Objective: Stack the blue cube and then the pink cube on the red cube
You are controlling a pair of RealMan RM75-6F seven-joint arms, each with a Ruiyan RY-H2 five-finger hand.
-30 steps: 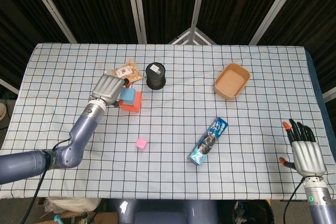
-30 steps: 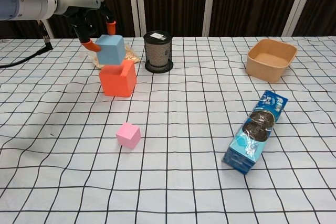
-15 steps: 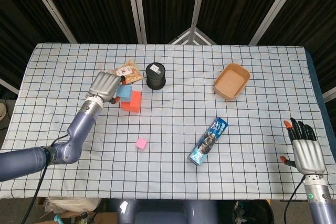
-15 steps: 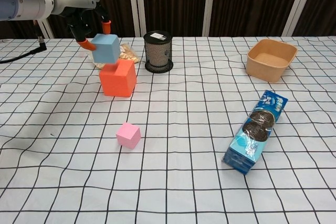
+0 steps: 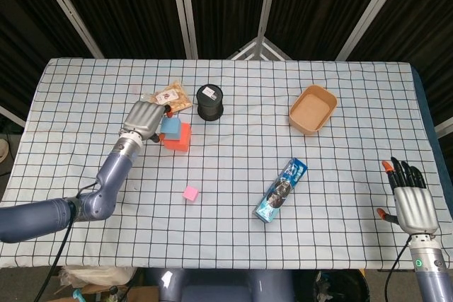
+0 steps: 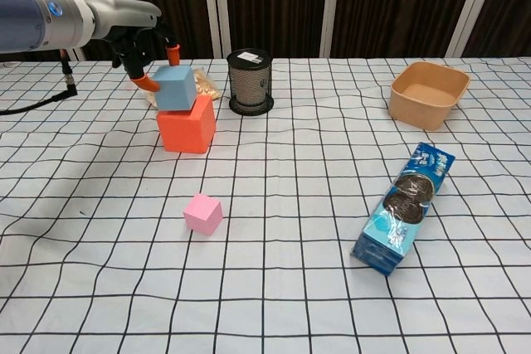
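1. The right hand (image 5: 409, 198) sits at the near right edge of the desk (image 5: 354, 238), fingers (image 5: 403, 173) straight and spread, holding nothing, well apart from everything else.
2. A blue cookie packet (image 6: 405, 207) lies flat on the near right part of the checked cloth.
3. The pink cube (image 6: 203, 213) rests alone on the cloth, nearer than the red cube and clear of it.
4. The red cube (image 6: 187, 125) stands on the desk to the left of centre.
5. The blue cube (image 6: 175, 87) sits on top of the red cube, turned a little against it. The left hand (image 5: 144, 119) has it gripped from the left, orange-tipped fingers (image 6: 173, 53) pressed on its sides.
6. Just behind lie a snack bag (image 5: 172, 96) and a black mesh cup (image 6: 250, 81).
7. A tan bowl (image 6: 427, 92) stands far right.
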